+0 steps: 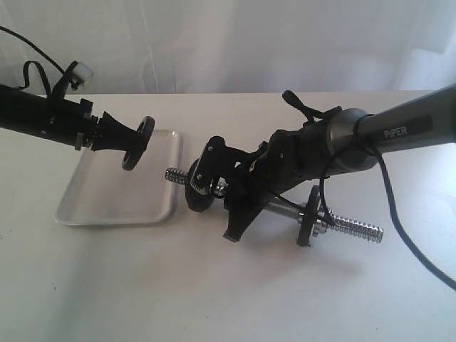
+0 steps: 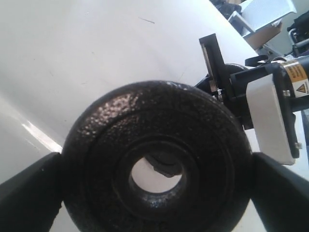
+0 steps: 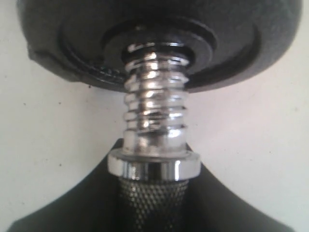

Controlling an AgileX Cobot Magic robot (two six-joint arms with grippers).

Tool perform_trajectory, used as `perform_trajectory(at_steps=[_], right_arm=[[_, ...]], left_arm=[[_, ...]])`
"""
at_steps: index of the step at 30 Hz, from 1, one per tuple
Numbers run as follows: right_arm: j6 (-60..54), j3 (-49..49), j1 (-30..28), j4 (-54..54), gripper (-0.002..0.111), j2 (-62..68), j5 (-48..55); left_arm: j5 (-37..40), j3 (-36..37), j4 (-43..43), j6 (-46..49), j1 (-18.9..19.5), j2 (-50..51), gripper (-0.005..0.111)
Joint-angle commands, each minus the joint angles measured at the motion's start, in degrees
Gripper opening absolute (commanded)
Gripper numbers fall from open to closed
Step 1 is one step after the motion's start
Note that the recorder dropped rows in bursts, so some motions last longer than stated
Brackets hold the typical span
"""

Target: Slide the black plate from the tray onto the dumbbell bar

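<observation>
Jaws of the left gripper (image 1: pixel 135 146) stood about as wide as they go, pinching the black plate (image 2: pixel 159 121) across its rim, one finger on each opposite edge, so the disc filled the gap between them. The tray (image 1: pixel 85 206) lay beneath the jaws, and the plate hung clear of it with its face turned toward the dumbbell bar (image 3: pixel 154 111). Jaws of the right gripper (image 1: pixel 226 191) were partly closed, clamped on the bar's knurled handle (image 3: pixel 152 203) just behind a chrome collar (image 3: pixel 153 166).

The step in hand looked like lining up and threading. Beyond the left fingertips the bar's free threaded end (image 1: pixel 174 173) pointed roughly at the plate, but the plate was not yet on it. The hole should come level with that end and square to the bar before any push, since a tilted disc would likely catch on the threads. The right grip should simply brace.

The plate looked like cast metal, with a pebbled glossy black skin, a raised rim and a raised ring round the hole. The bar was bright chrome with coarse rounded threads. A second plate (image 1: pixel 198 194) sat on the thread just beyond the right fingertips, and a third (image 1: pixel 308 222) sat behind that gripper. The tray was smooth, pale and shallow, on a matte white table (image 1: pixel 214 299).
</observation>
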Motion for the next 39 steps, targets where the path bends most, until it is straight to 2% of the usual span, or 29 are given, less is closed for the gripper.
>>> perform_trajectory(at_steps=[1,13,27,39], right_arm=[[0.85,0.07,-0.08,2.12,0.000,-1.25,-1.59],[0.85,0.07,-0.08,2.12,0.000,-1.66,-2.14],[0.85,0.07,-0.08,3.76,0.000,-3.37,-5.76],[0.85,0.07,0.23,3.76,0.000,-3.76,-9.53]], left_arm=[[7.03,-1.33,-8.23,3.48,0.18,1.74,0.000],[7.03,-3.71,-9.09,5.32,0.20,6.37,0.000],[7.03,-3.71,-10.98,-6.05,-0.40,6.76,0.000],[7.03,-3.44,-8.97,-7.01,-1.02,6.76,0.000]])
